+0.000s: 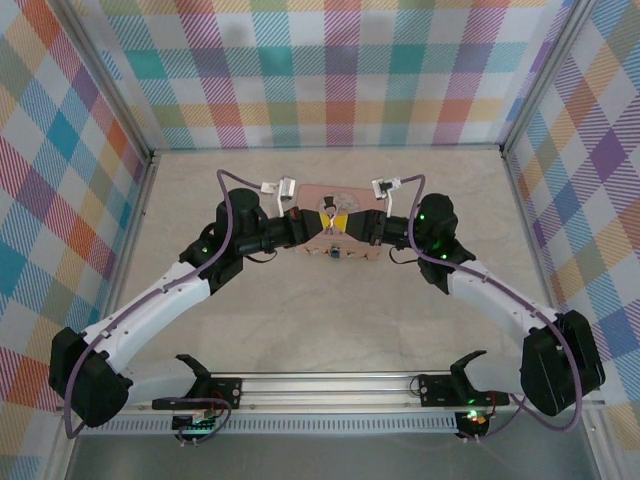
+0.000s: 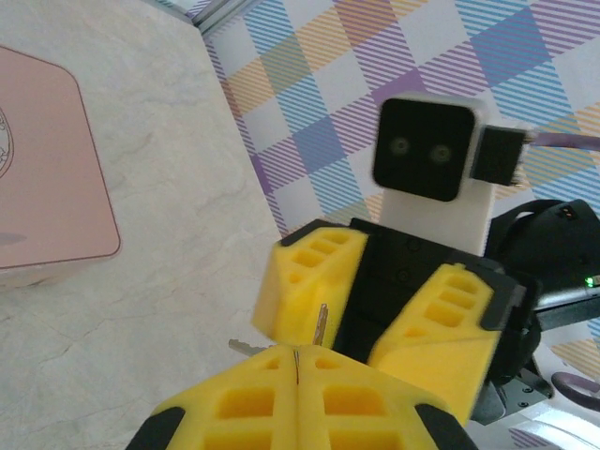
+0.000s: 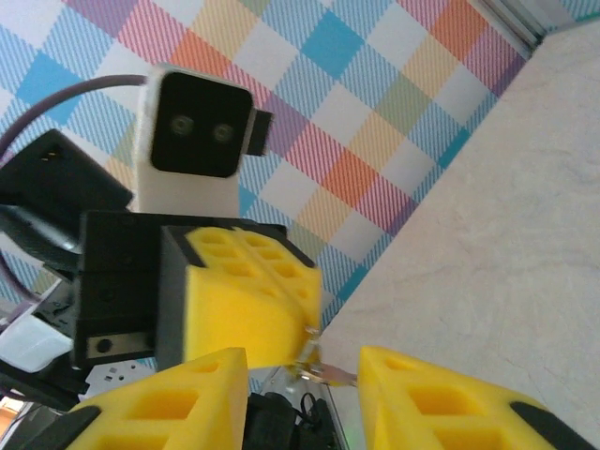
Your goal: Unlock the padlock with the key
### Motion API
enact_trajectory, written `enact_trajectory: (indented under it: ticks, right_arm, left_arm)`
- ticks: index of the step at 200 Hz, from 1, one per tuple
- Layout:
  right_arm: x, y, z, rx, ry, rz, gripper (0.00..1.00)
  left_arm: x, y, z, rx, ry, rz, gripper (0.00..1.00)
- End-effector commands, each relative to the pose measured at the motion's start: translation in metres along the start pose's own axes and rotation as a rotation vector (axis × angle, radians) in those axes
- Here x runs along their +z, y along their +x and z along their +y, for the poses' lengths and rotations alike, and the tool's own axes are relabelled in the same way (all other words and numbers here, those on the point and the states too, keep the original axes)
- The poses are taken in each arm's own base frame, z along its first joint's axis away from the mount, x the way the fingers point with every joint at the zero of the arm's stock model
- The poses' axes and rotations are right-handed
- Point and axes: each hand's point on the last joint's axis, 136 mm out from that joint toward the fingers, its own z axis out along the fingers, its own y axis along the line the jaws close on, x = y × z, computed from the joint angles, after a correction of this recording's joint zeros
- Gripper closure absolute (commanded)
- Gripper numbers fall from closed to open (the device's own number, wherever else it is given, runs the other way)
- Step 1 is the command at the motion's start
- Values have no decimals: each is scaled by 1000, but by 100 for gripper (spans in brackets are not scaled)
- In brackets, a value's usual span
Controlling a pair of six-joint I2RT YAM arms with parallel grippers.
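My left gripper [image 2: 296, 354] is shut on the key [image 2: 321, 326], whose thin silvery blade sticks out past the yellow pads. A second silvery bit [image 2: 246, 347] juts out to the left of the pads. Facing it tip to tip, my right gripper [image 3: 302, 361] stands open, and the key [image 3: 328, 373] reaches into the gap, close to its right finger [image 3: 422, 403]. In the top view both grippers meet over the pink tin [image 1: 322, 198]: the left [image 1: 316, 229] and the right [image 1: 347, 226]. A tiny blue thing, seemingly the padlock [image 1: 331, 252], sits at the tin's near edge just below them.
The pink tin [image 2: 42, 169] lies flat on the pale marbled table [image 1: 330, 330]. Checkered walls [image 1: 330, 70] close off the back and both sides. A metal rail [image 1: 330, 385] with the arm bases runs along the near edge.
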Motion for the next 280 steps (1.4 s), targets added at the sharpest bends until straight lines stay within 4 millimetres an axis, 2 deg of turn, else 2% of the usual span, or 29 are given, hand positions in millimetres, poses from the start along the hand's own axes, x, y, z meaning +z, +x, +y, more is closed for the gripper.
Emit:
enact_trajectory:
  ticks: [1,60,84,181,191,204,213,280]
  right_arm:
    - [-1,-4,23,-59,-70,-10,66]
    - [4,0,21,-45,-77,18,67]
    - [6,2,21,-45,-83,29,73]
    - [12,12,20,-36,-93,70,81]
    - [12,13,19,-36,-92,74,80]
    - [13,15,18,-27,-87,82,66]
    - [14,17,16,-18,-77,86,64]
    - [12,15,19,-52,-75,66,85]
  left_arm:
    - [0,2,-9,5,37,-7,100]
    - [3,2,-11,-8,54,-11,100]
    - [2,1,-13,-7,58,-18,100]
    - [-5,-7,-16,-9,61,-72,100]
    - [-6,-7,-16,-12,63,-76,100]
    - [-7,-8,-16,-16,65,-84,100]
    - [-7,-8,-16,-15,66,-88,100]
    - [-8,-7,-18,-19,76,-85,100]
